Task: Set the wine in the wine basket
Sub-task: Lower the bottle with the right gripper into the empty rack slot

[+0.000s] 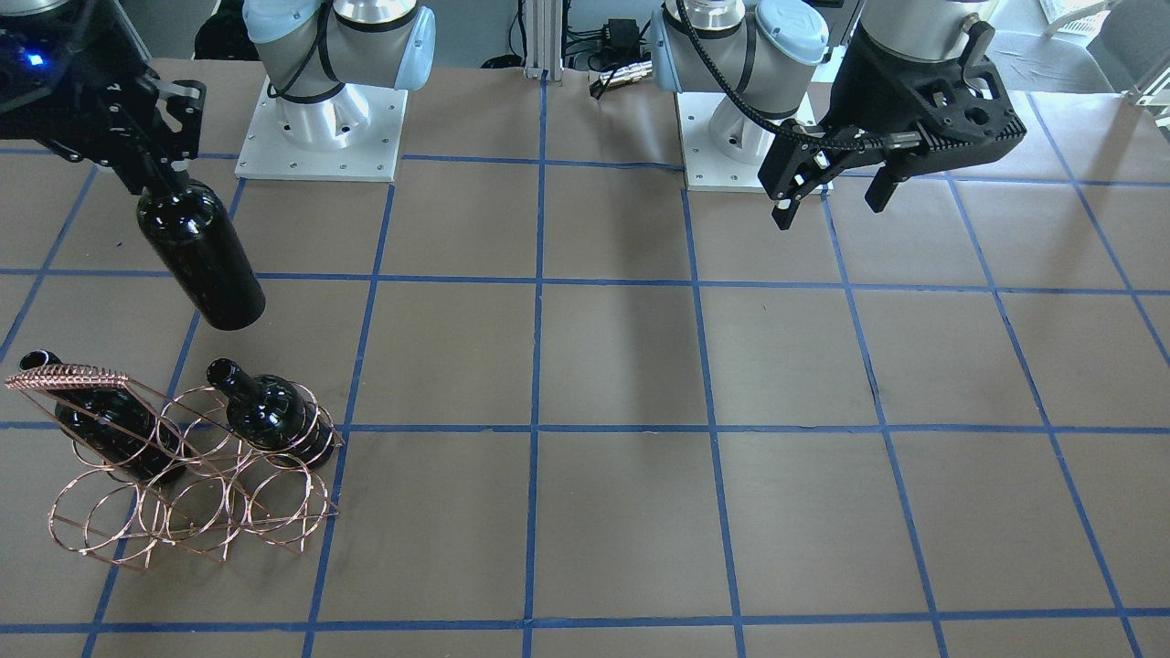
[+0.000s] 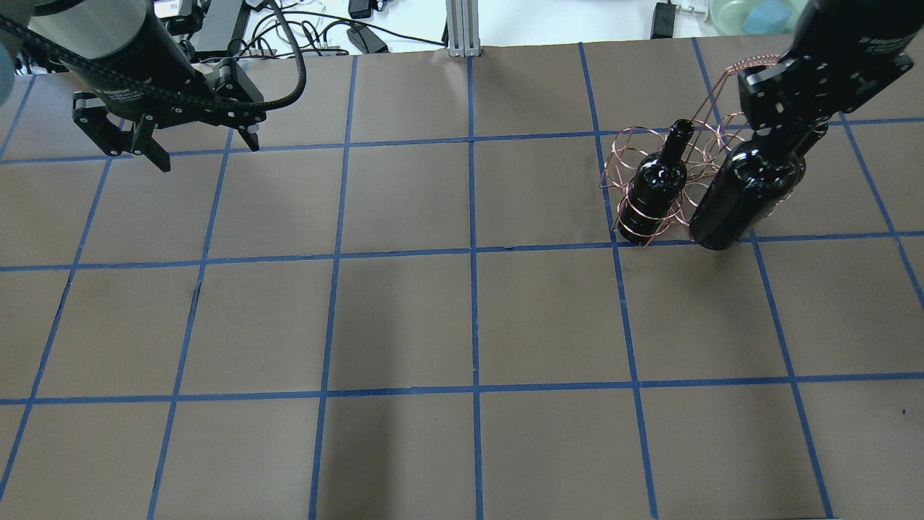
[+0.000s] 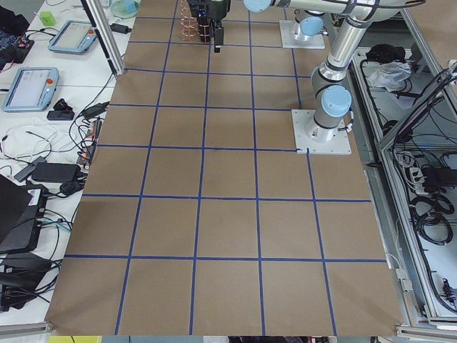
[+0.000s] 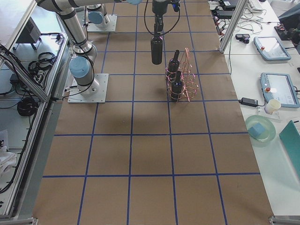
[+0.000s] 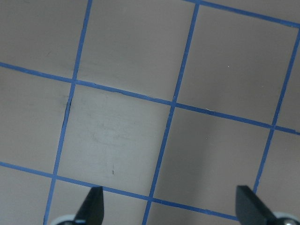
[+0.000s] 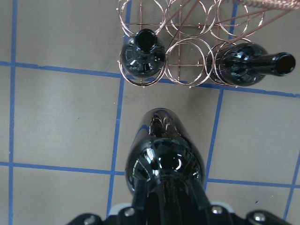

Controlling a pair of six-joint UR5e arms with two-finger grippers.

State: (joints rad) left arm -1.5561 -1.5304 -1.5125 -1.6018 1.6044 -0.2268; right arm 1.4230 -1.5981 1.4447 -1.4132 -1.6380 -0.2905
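My right gripper (image 1: 160,174) is shut on the neck of a glossy near-black wine bottle (image 1: 201,256). The bottle hangs upright in the air, just short of the copper wire wine basket (image 1: 192,493). In the right wrist view the held bottle (image 6: 164,164) points at the basket (image 6: 169,61), whose middle front ring is empty. Two look-alike bottles (image 6: 142,56) (image 6: 241,70) sit in the rings on either side. From overhead, the held bottle (image 2: 747,191) is beside the basket (image 2: 621,155). My left gripper (image 2: 206,152) is open and empty, far away.
The brown table (image 2: 462,325) has a blue tape grid. The arm bases (image 1: 320,137) (image 1: 749,137) stand at the robot's edge. Cables and devices (image 2: 325,29) lie beyond the far edge. The left wrist view shows only bare table (image 5: 140,117).
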